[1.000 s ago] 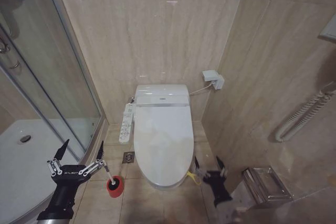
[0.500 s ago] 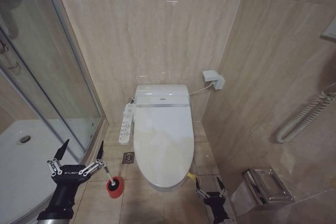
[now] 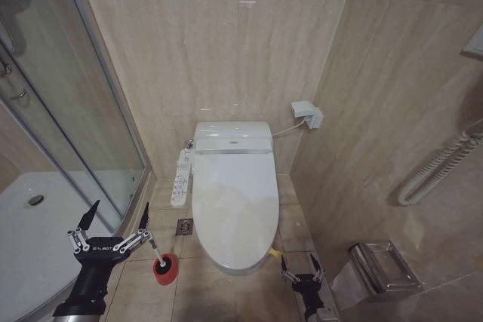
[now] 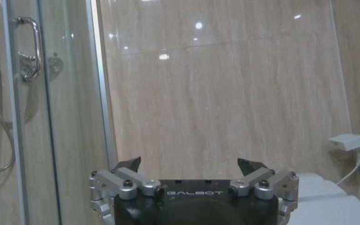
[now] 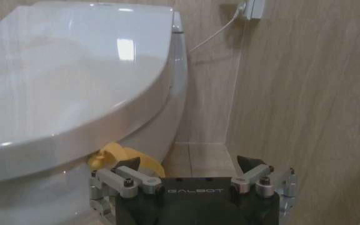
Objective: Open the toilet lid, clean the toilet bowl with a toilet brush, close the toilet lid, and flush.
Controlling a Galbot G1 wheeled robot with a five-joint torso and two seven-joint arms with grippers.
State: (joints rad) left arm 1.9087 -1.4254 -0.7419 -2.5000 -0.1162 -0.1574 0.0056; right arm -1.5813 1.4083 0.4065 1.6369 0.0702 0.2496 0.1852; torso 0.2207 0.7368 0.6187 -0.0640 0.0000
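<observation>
Large white glossy oval toilet lid closed over bowl; small yellow ribbon at its front edge. Our right tool wide open, empty, near ribbon. Left tool open, idle above slim white toilet brush. Risk: we pinch ribbon poorly, slips, lid drops.

floor: beige tiles | toilet stands on it against the back wall, lid shut | red brush holder on the tiles just left of the toilet's front | small square drain between holder and toilet base | shower tray at far left
</observation>
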